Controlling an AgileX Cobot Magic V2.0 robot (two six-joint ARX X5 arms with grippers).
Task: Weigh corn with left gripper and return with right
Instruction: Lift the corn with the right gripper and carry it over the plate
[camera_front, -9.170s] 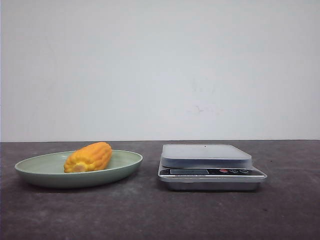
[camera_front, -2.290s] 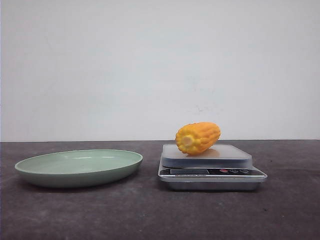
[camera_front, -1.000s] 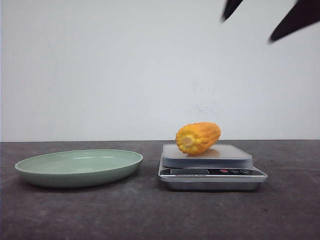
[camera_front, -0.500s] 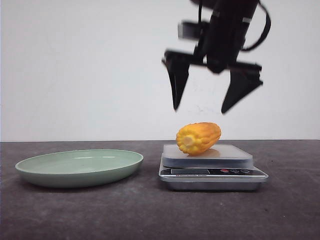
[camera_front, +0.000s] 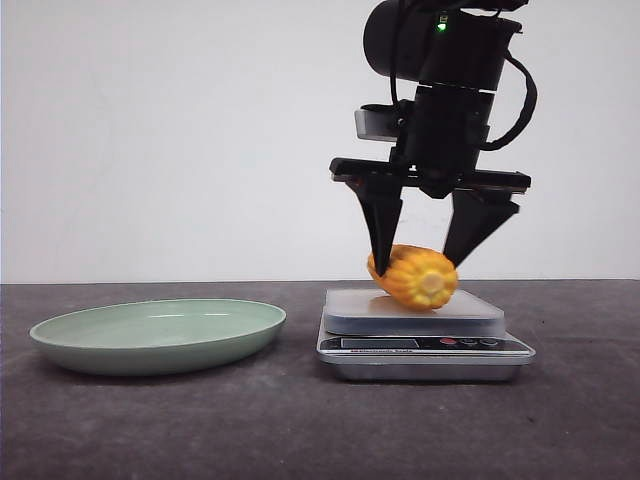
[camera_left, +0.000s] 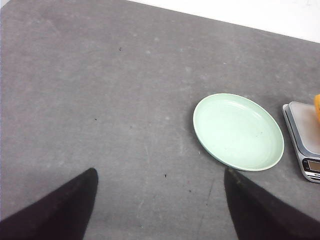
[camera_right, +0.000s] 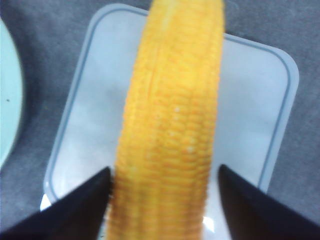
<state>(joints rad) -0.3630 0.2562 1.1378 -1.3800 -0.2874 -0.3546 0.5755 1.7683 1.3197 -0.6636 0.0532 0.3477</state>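
The orange-yellow corn (camera_front: 415, 277) lies on the grey platform of the kitchen scale (camera_front: 350, 300). Its pale cut end faces the front. My right gripper (camera_front: 415, 268) hangs tilted over it, open, with a dark finger on each side of the cob. In the right wrist view the corn (camera_right: 172, 125) fills the gap of the right gripper (camera_right: 164, 169); one finger (camera_right: 85, 200) touches the kernels, the other stands a little apart. My left gripper (camera_left: 160, 170) is open and empty, high over bare table, away from the plate (camera_left: 238, 131). A sliver of corn (camera_left: 317, 107) shows at that view's edge.
An empty pale green plate (camera_front: 157, 335) sits on the dark table to the left of the scale. The scale's display and buttons (camera_front: 425, 345) face the front. A white wall closes the back. The plate's rim (camera_right: 7, 100) shows beside the scale platform (camera_right: 95, 100).
The right gripper has dropped from above the corn to straddle it on the scale. The corn has turned and shifted slightly right, its cut end now toward the front right.
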